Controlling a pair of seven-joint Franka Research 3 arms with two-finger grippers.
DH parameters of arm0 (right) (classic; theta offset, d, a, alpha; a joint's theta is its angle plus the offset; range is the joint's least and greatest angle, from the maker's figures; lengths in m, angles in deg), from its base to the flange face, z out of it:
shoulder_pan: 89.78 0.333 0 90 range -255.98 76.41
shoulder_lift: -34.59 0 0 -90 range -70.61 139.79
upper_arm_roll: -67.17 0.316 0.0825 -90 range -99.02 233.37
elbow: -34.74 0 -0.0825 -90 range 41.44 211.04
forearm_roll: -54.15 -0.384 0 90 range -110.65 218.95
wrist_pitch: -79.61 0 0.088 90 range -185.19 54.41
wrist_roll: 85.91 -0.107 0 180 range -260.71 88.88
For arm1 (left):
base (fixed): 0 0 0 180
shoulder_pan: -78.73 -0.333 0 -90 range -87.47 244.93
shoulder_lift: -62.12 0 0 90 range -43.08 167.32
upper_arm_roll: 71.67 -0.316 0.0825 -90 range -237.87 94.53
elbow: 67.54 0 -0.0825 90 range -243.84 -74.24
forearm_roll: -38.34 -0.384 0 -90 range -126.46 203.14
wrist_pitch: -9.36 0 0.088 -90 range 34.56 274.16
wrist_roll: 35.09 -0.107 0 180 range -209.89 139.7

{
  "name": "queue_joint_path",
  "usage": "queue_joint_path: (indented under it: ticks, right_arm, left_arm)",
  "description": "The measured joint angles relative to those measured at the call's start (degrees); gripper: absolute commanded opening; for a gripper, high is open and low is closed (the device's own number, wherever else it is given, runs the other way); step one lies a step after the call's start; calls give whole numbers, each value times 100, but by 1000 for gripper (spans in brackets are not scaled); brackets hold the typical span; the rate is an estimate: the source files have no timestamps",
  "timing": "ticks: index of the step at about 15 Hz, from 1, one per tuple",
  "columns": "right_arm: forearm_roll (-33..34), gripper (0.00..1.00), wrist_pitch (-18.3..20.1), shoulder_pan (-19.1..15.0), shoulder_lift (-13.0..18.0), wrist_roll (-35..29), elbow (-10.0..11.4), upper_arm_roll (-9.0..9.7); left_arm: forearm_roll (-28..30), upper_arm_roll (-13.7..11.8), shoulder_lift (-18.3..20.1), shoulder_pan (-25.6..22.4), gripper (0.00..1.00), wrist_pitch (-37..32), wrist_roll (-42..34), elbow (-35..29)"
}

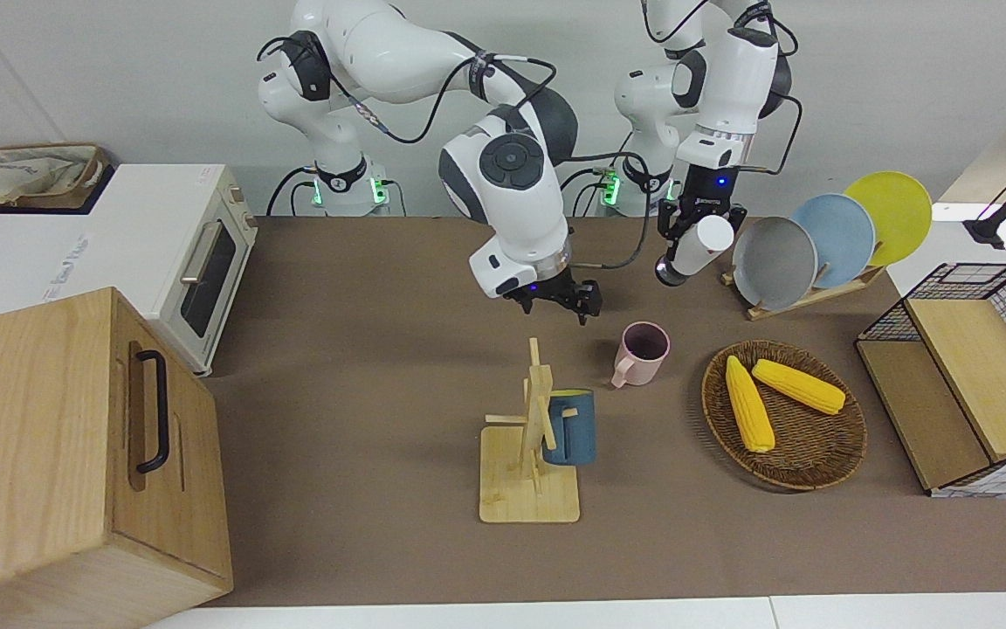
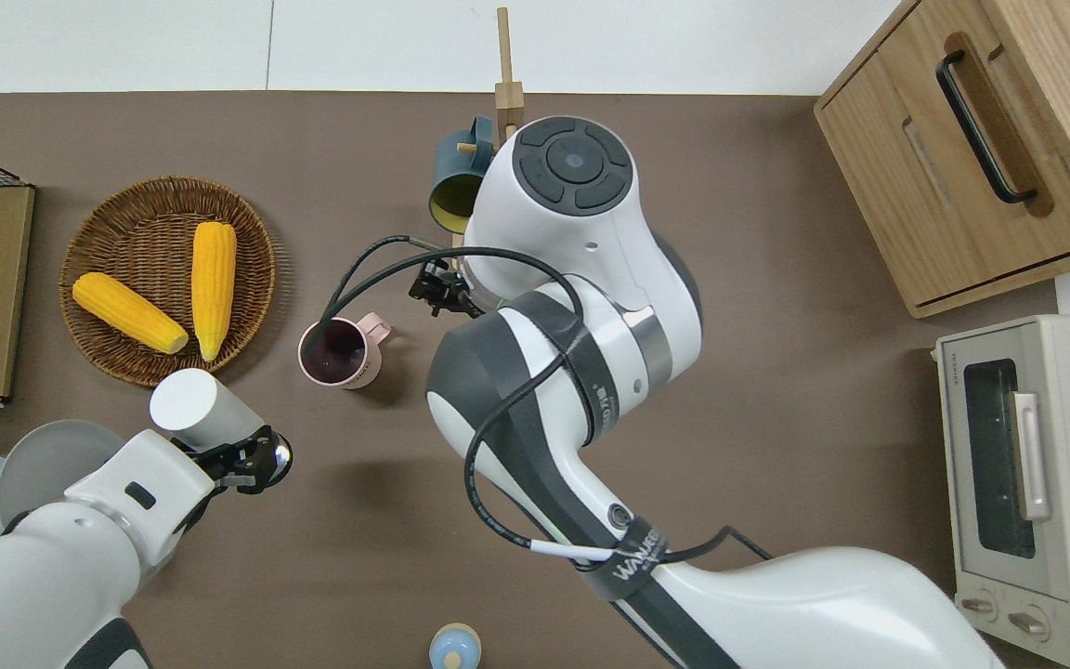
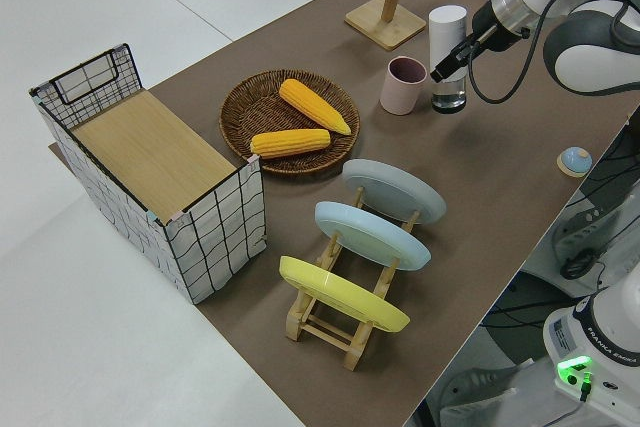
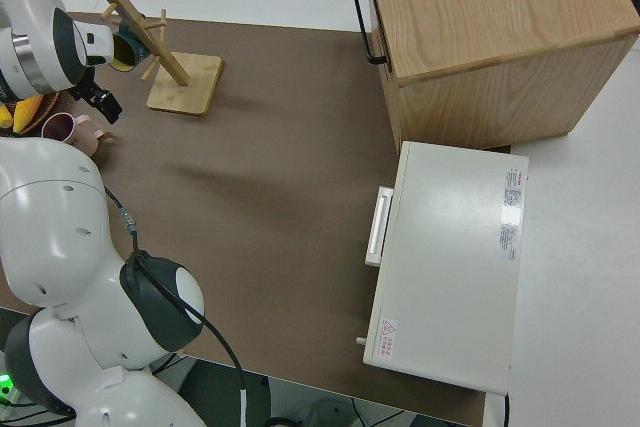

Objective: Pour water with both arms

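Brown table [image 1: 363, 454]: bottle [image 1: 697, 247] in left hand [image 1: 678, 229] (tilted).

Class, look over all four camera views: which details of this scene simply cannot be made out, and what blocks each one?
- Right end effector: mostly covered by its own arm overhead; the front view shows it open.
- White bottle in the left end effector: the white part is opaque, so what it contains cannot be told.
- Blue mug: partly under the right arm overhead.
- Pink mug: partly covered by the arm in the right side view.

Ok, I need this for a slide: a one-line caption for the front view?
Left pincer holds a tilted white bottle up near the pink mug; right pincer hovers beside the mug.
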Motion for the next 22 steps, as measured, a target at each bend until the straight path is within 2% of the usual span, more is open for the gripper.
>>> queue_joint_path:
  ticks: [2, 4, 8, 11, 13, 15, 19, 22]
  right_arm:
    - [292, 987, 351, -153, 176, 781, 27, 2]
    - [485, 985, 492, -341, 362, 1549, 185, 8]
    - [673, 985, 538, -989, 917, 3117, 883, 8]
    - [683, 987, 550, -1618, 1382, 3914, 1428, 9]
    - [736, 987, 551, -1941, 1711, 4155, 1816, 11]
    - [826, 987, 550, -2125, 1974, 4220, 2106, 15]
    - [880, 985, 483, -2403, 2383, 4221, 2479, 19]
    - [882, 985, 444, -2614, 2675, 4222, 2646, 20]
  left_arm:
    - [2, 95, -53, 1, 0, 40, 2, -16]
    - [2, 162, -119, 2, 0, 75, 3, -31]
    - [2, 367, -346, 2, 0, 225, 8, -50]
    - [3, 423, -519, 1, 0, 276, 9, -52]
    - [2, 423, -616, -2, 0, 282, 8, -52]
    - [-1, 423, -689, -4, 0, 285, 5, -52]
    - [-1, 423, -831, -5, 0, 296, 2, -51]
    - [-28, 422, -900, -8, 0, 299, -2, -44]
